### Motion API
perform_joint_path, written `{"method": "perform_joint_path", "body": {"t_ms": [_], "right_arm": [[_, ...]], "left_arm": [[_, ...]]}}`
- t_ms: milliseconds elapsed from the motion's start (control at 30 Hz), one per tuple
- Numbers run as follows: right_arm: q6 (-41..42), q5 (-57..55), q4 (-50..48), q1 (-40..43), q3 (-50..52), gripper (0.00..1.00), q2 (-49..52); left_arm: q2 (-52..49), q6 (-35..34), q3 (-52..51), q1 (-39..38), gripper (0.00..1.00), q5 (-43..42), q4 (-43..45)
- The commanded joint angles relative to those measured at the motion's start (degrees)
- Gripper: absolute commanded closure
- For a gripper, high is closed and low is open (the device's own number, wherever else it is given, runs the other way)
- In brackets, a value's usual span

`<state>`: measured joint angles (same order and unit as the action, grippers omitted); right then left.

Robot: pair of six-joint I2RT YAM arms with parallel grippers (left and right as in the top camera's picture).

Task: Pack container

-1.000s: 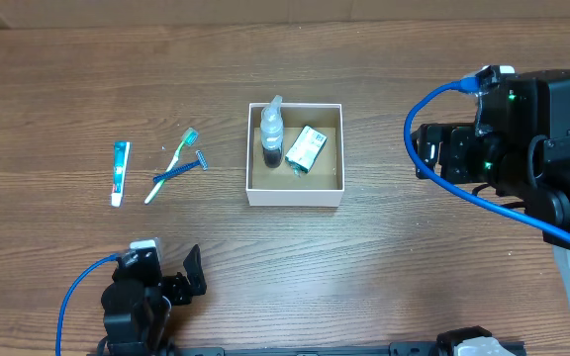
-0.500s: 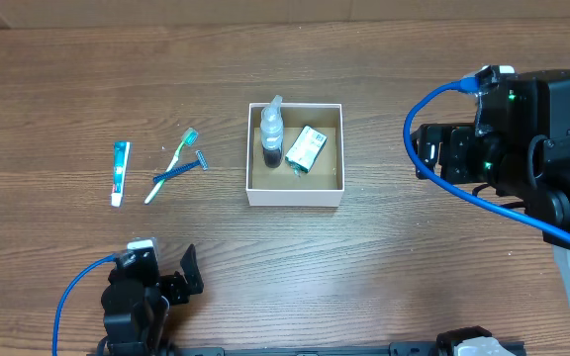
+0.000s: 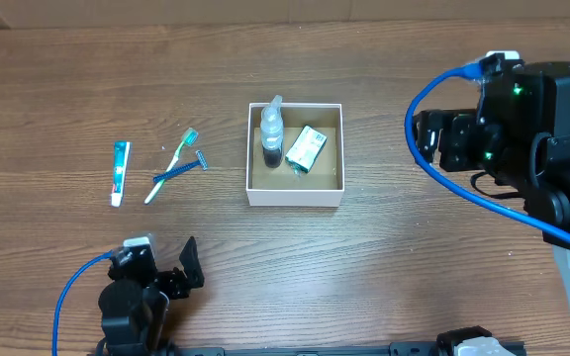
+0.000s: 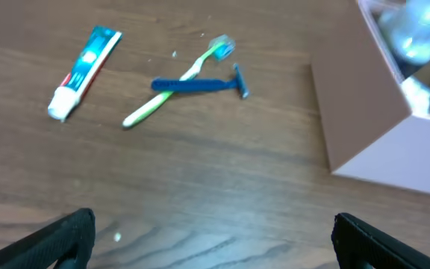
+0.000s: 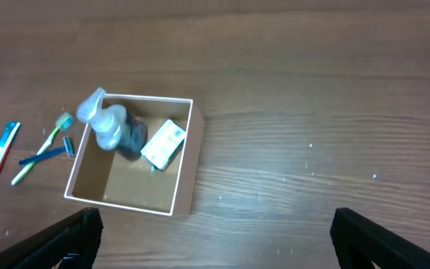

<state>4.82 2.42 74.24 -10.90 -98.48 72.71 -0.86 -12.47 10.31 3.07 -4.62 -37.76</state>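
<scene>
Okay, left gripper (image 4: 213,219) is spread wide and empty. Toothpaste (image 3: 119,172) lies alone, so I'd grab it first, pinching across the tube. Toothbrush (image 3: 171,166) and razor (image 3: 180,170) cross. Mid-table, box (image 3: 295,197) holds bottle (image 3: 270,133) and carton (image 3: 306,148). Right gripper (image 5: 215,217) is spread and empty.

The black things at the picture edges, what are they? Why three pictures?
They are two robot arms, each ending in a gripper, a two-finger pincher. One picture looks down from above the table. The other two come from cameras on the wrists, so each arm's own fingers show in the bottom corners. The left gripper and the right gripper are open and hold nothing. In the white container are a spray bottle and a small carton. Outside it lie a toothpaste tube, a green toothbrush and a blue razor, those two crossed.
</scene>
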Motion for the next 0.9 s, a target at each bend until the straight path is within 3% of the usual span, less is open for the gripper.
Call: {"method": "perform_joint_path", "body": {"t_ms": [0,267,367,433,533,600,667,767,867], "right_arm": [[3.1,-5.5,-2.0,1.7,-1.1,0.00,-0.3],[5.7,0.5,-3.9,20.8,-1.1,0.00,0.4],[5.7,4.3,-3.7,28.1,-1.1,0.00,2.7],[5.7,5.7,-3.3,29.5,-1.1,0.00,4.3],[5.7,5.4,-3.4,29.5,-1.1,0.00,5.6],[5.6,5.2,-3.5,29.5,-1.1,0.00,6.1],[5.6,5.2,-3.5,29.5,-1.1,0.00,6.2],[5.7,5.2,-3.5,29.5,-1.1,0.00,6.2],[5.7,5.2,-3.5,29.5,-1.1,0.00,6.2]], "left_arm": [[0.6,-5.4,-0.8,-0.1,0.00,-4.2,2.4],[-2.9,-8.8,-0.8,-0.1,0.00,-6.1,8.8],[-15.9,-8.2,0.9,-0.1,0.00,-8.5,18.1],[-27.5,-5.4,7.4,-0.1,0.00,-9.0,20.0],[-43.5,1.2,24.1,-0.1,0.00,-9.0,13.3],[-54.1,5.0,39.5,-0.1,0.00,-9.0,2.1],[-60.2,7.0,48.5,-0.1,0.00,-8.9,-5.1],[-66.9,9.9,55.5,-0.1,0.00,-8.5,-12.6],[-71.3,9.9,55.7,-0.1,0.00,-8.5,-15.2]]}}
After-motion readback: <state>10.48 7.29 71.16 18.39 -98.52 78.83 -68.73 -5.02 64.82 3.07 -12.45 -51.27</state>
